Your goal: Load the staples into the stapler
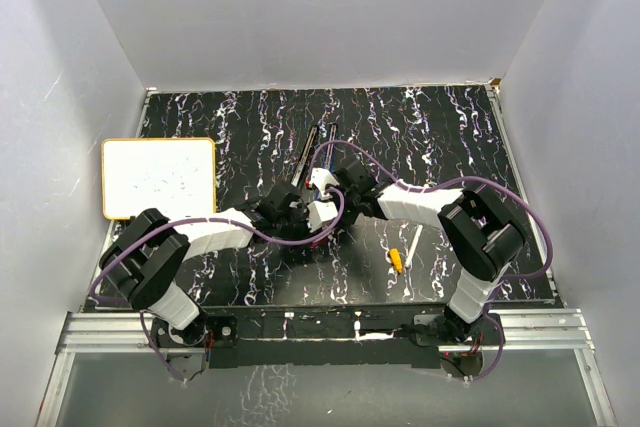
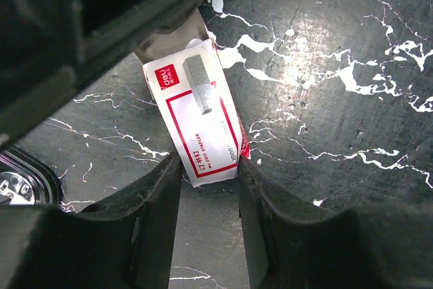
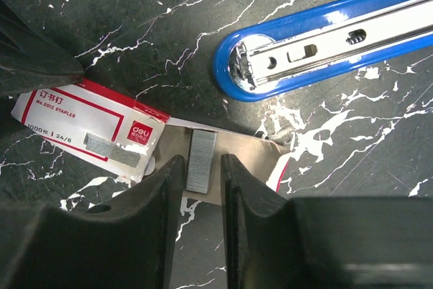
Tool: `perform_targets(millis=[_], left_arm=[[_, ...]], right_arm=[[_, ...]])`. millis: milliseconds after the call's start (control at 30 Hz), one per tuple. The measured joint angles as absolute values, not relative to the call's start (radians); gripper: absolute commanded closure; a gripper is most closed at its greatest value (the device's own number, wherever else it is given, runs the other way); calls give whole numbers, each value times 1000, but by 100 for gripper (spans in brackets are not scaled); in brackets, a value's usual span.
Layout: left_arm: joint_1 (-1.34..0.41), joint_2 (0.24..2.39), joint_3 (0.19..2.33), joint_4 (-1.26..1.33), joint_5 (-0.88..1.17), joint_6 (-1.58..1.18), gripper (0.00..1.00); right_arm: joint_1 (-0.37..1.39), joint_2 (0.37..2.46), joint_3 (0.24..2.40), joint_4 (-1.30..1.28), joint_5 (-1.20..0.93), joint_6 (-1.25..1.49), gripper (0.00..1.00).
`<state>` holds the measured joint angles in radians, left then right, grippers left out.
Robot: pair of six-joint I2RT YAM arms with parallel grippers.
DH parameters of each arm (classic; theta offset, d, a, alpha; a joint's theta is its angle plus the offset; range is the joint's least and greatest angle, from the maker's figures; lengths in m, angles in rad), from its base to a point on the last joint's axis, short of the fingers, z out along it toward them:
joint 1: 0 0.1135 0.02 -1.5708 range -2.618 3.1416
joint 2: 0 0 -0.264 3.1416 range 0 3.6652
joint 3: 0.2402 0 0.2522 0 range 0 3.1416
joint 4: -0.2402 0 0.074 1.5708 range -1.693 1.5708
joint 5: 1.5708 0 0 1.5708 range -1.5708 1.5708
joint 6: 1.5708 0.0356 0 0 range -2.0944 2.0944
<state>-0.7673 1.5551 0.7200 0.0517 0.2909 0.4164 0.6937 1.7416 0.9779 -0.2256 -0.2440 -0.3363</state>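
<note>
Your left gripper (image 2: 206,174) is clamped on the staple box (image 2: 203,113), just beside the open blue stapler (image 3: 325,38). Your right gripper (image 3: 201,174) has its jaws on either side of a strip of staples (image 3: 201,153) in the box's slid-out tray (image 3: 243,160). I cannot tell whether they pinch it. The stapler looks unloaded, so lifting the strip and loading it remain.

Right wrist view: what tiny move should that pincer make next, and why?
Probably squeeze shut on the staple strip. The right pincer has a finger on each side of the strip at the open end of the staples box, though a firm grip isn't clear yet. The left pincer clamps the box, and the open blue stapler lies just beyond.
</note>
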Motion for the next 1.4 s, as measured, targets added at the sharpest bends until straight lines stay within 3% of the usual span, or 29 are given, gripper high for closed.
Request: perform_targets(millis=[333,900,1400], left_arm=[[-748,1524,699,27,311,498,64],[-702,1474,686,-31,331,604,52],[-678,1435,691,-57,403,488,23]], right_arm=[[696,1742,980,-224,-241,-376,86],[673,1697,1011,-289,-354,-443,89],[664,1693,1042,-287,-324,-260,90]])
